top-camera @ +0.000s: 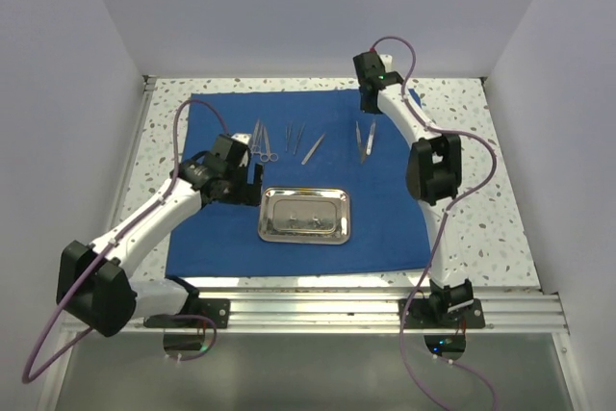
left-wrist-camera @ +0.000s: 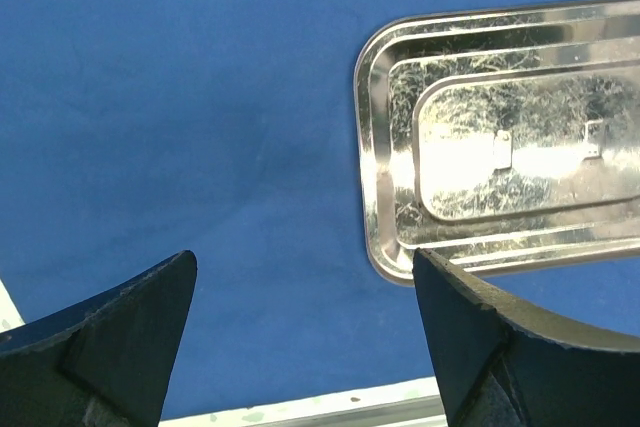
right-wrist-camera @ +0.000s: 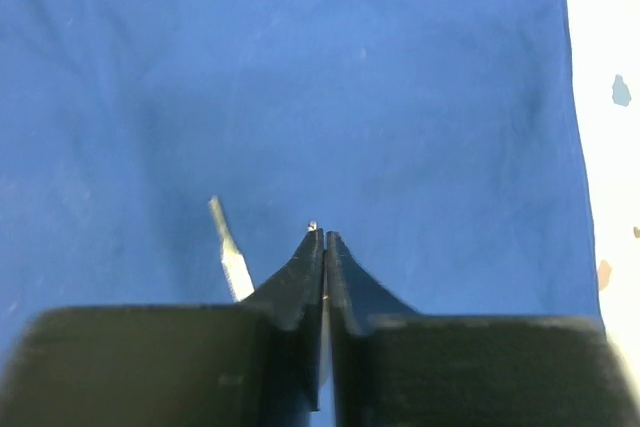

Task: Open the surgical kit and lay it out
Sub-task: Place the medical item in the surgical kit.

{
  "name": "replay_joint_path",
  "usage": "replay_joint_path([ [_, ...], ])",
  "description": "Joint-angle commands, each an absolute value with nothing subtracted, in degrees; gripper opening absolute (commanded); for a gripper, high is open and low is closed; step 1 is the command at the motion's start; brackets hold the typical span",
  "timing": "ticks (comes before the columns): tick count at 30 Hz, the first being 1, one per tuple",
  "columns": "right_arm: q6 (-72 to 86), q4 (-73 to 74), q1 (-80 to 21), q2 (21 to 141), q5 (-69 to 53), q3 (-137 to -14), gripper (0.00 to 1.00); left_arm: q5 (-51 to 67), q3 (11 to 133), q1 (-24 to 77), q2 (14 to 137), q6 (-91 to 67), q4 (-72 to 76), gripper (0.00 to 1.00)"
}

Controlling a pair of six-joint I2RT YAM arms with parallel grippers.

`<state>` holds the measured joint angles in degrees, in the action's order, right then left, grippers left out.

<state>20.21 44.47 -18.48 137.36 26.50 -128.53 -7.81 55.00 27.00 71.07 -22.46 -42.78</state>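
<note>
The royal-blue cloth (top-camera: 385, 228) lies spread flat on the table. The shiny steel tray (top-camera: 304, 238) sits on its near middle and holds two small metal pieces. Scissors (top-camera: 260, 141), thin forceps (top-camera: 294, 137) and a flat instrument (top-camera: 313, 148) lie in a row beyond it, with two tweezers (top-camera: 359, 137) further right. My left gripper (top-camera: 252, 180) hangs open over bare cloth (left-wrist-camera: 200, 127), left of the tray (left-wrist-camera: 375, 147). My right gripper (top-camera: 371, 105) is shut at the far end of the tweezers. A sliver of steel shows between its fingers (right-wrist-camera: 345, 267); another tweezers tip (right-wrist-camera: 228, 252) lies just left.
Speckled white tabletop (top-camera: 472, 209) borders the cloth on all sides. White walls close in the back and both sides. An aluminium rail (top-camera: 318, 310) with the arm bases runs along the near edge.
</note>
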Motion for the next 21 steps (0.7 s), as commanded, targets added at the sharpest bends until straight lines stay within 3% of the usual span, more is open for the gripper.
replay_joint_path([
  [1, 18.72, 43.34, -17.67, 139.66, 27.43, -132.27, 0.10, -7.82, 60.89, 26.63, 76.17, -20.39, -39.11, 0.93],
  [2, 18.81, 43.16, -17.67, 139.57, 27.42, -132.10, 0.23, -7.82, 62.21, 26.63, 77.68, -20.13, -38.50, 0.93],
  [3, 19.07, 43.15, -17.67, 138.79, 27.42, -131.58, 0.49, -7.74, 63.62, 26.63, 79.26, -19.60, -38.15, 0.93],
  [5, 19.69, 41.75, -17.49, 136.42, 26.81, -126.95, 0.73, -7.56, 68.36, 26.63, 84.27, -18.81, -37.01, 0.93],
  [10, 22.40, 38.77, -17.49, 122.22, 24.35, -113.14, 0.77, -7.03, 81.54, 26.63, 97.54, -18.11, -34.72, 0.92],
  [14, 23.82, 35.69, -17.58, 107.81, 20.14, -94.63, 0.76, -8.43, 91.21, 26.63, 107.47, -16.88, -33.84, 0.92],
  [21, 23.91, 40.95, -17.49, 89.84, 18.02, -80.69, 0.76, -5.81, 104.75, 26.02, 122.06, -17.93, -31.03, 0.89],
])
